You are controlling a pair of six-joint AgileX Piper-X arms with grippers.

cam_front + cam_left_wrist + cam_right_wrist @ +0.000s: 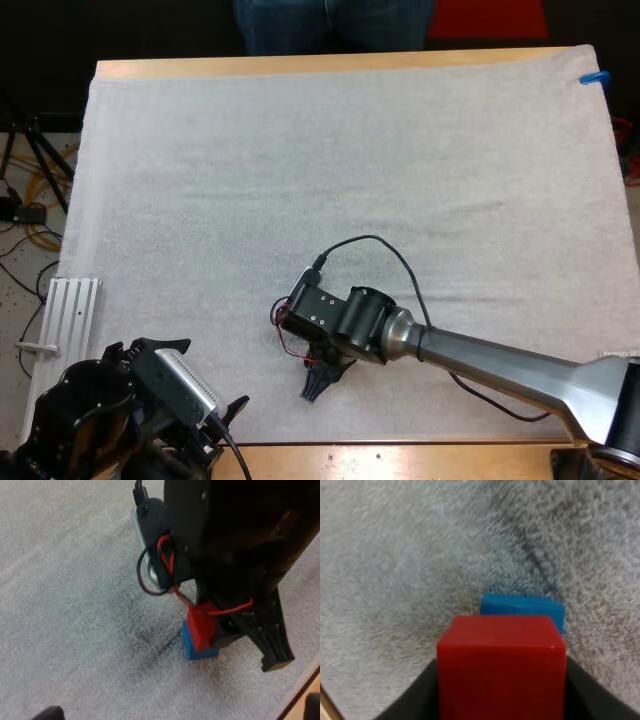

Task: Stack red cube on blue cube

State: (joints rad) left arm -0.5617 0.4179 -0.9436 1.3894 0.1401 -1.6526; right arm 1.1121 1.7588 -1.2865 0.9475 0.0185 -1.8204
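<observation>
Red cube (pixel 502 665), clamped in right jaws, sits on or just above blue cube (pixel 522 609) (offset, apparently); release now risks tipping it off. Left jaws apart.

**Right wrist view:** red cube (pixel 501 665) cut off below by picture's edge. Blue cube (pixel 522 607) largely hidden behind it (top strip and one corner visible). Fingers (pixel 407 707) of right gripper (pixel 320 385) clamping red cube, cut off at same edge.

**Left wrist view:** red cube's far flank hidden by right gripper; contact between cubes partly masked. Fingertips (pixel 50 713) of left gripper (pixel 232 412) apart, clipped by edge.

**High view:** person (pixel 335 25) beyond table (pixel 300 66) cut off, legs alone visible.
</observation>
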